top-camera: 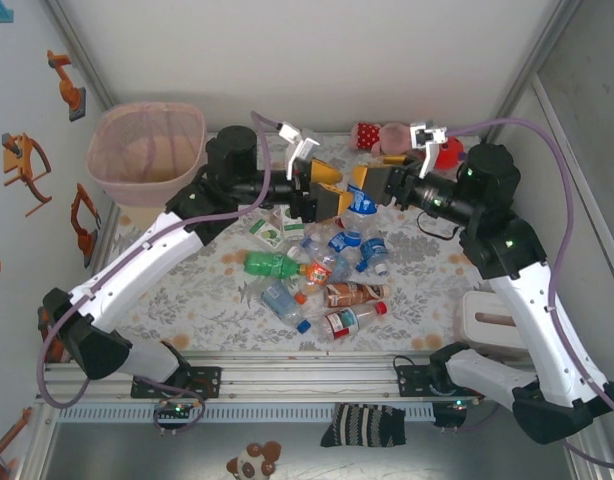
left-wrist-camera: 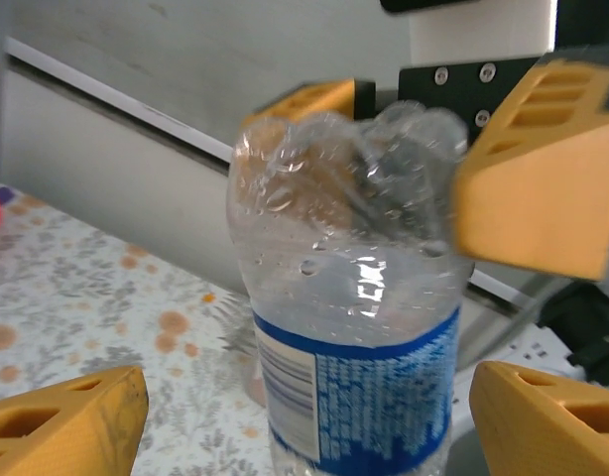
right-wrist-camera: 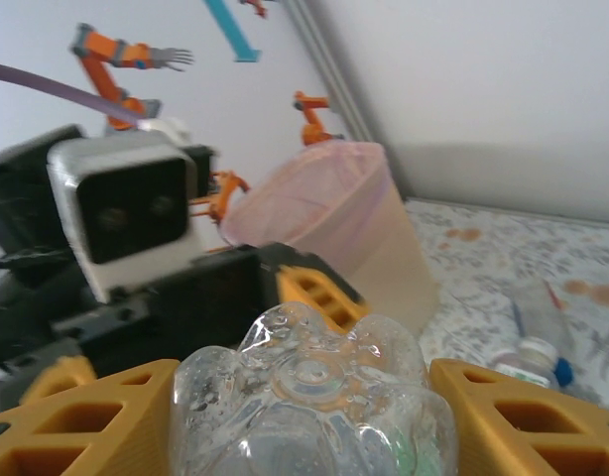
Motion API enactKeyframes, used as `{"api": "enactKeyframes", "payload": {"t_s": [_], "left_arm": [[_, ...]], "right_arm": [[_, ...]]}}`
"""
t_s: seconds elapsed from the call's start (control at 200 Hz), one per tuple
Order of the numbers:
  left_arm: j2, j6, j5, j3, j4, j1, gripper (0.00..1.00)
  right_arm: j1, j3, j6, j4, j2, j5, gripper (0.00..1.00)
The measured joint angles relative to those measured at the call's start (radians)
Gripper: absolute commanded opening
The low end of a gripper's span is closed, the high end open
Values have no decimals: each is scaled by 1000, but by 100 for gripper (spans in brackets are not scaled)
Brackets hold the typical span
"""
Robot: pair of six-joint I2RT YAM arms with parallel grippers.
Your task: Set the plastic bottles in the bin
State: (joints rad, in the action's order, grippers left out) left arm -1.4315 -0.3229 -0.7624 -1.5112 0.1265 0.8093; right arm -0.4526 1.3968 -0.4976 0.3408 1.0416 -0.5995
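Observation:
A clear plastic bottle (top-camera: 359,205) with a blue label hangs above the table between my two grippers. My right gripper (top-camera: 367,186) is shut on its base end (right-wrist-camera: 309,397), one yellow finger pressed to each side. My left gripper (left-wrist-camera: 309,421) is open around the labelled middle of the bottle (left-wrist-camera: 354,297), and both its fingers stand apart from it. Several more plastic bottles (top-camera: 317,270), green, clear and brown, lie in a heap on the floral cloth below. The pale pink bin (top-camera: 147,150) stands at the far left corner, and it sits behind the left gripper in the right wrist view (right-wrist-camera: 344,218).
A pink-and-red plush toy (top-camera: 387,136) lies at the back, behind the right gripper. A white box (top-camera: 492,320) sits at the right edge by the right arm. A striped sock (top-camera: 362,425) hangs off the front rail. Enclosure walls close in on three sides.

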Motion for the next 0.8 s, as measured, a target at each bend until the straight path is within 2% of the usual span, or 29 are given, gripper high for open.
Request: {"api": "enactKeyframes", "payload": {"t_s": [0.24, 0.401, 0.541, 0.666, 0.801], "left_arm": [[-12, -18, -98, -4, -59, 67, 73], [-11, -7, -103, -14, -55, 75, 68], [4, 18, -75, -19, -28, 79, 68], [19, 28, -58, -19, -21, 80, 71], [20, 31, -45, -21, -20, 80, 70]], "right_arm": [[-36, -3, -8, -133, -16, -85, 56], [-51, -3, -7, -174, -16, -113, 56], [-58, -3, -3, -174, -15, -115, 56], [-69, -3, -2, -172, -15, -116, 56], [-76, -3, 3, -171, -15, -115, 55]]}}
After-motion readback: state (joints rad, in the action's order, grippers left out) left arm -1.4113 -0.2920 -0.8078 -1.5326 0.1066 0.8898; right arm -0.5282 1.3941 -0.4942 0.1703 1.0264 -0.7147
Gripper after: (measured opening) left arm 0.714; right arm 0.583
